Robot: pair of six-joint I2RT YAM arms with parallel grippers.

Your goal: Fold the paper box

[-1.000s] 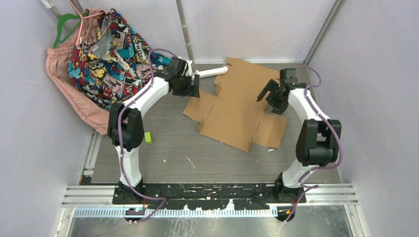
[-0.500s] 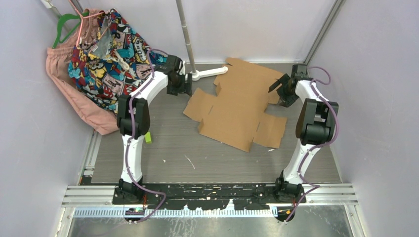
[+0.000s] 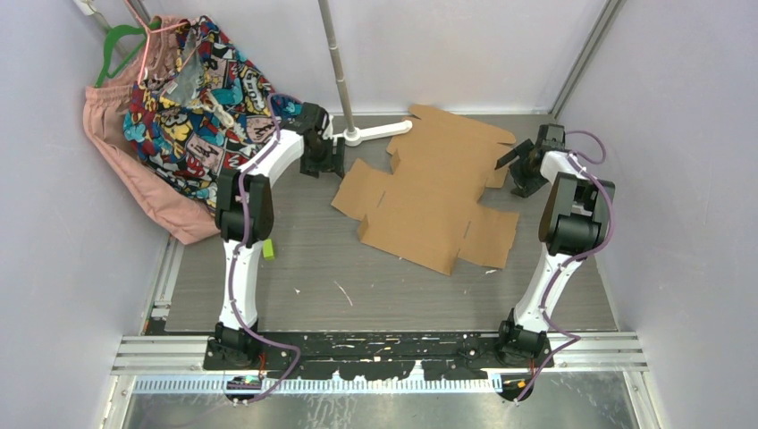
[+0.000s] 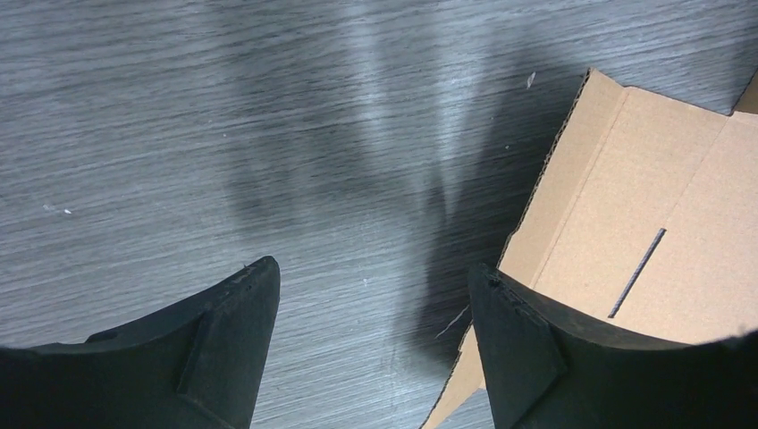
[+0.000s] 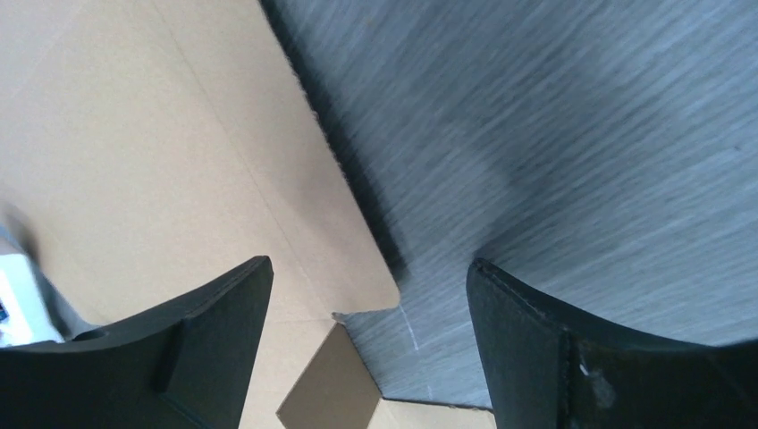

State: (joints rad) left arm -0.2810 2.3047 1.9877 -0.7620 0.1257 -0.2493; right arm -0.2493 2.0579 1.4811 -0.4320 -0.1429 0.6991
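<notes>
Both arms have swung outward over the last second. The left claw (image 3: 320, 159) has come down at the edge of the sheet's left flap. The right claw (image 3: 521, 168) has left the sheet's right half and now sits at its far right edge.

At far left a pink garment (image 3: 112, 134) and a comic-print garment (image 3: 192, 89) hang against the wall, with a green hanger (image 3: 116, 45) above them. A small green block (image 3: 267, 249) lies on the counter (image 3: 313, 259) by the left arm.

The left claw stands wide and holds nothing. In its wrist view one finger is over bare counter and the other overlaps the edge of a slotted flap. Whether it touches that flap cannot be told.

The paper box (image 3: 429, 192) is still an unfolded die-cut sheet of brown corrugated cardboard. It lies flat on the far middle of the counter, with its far corner near the foot of a white stand (image 3: 375, 132).

The right claw is also wide and empty. Its wrist view shows a rounded tab corner between the fingers, one finger over cardboard and the other over counter.

By the look of it, no panel has been raised, so folding has hardly begun. The arms seem to be setting up on opposite side flaps. The next move probably calls for each claw to get a finger under its flap's edge and fold it inward along the crease, while keeping the sheet from sliding.
</notes>
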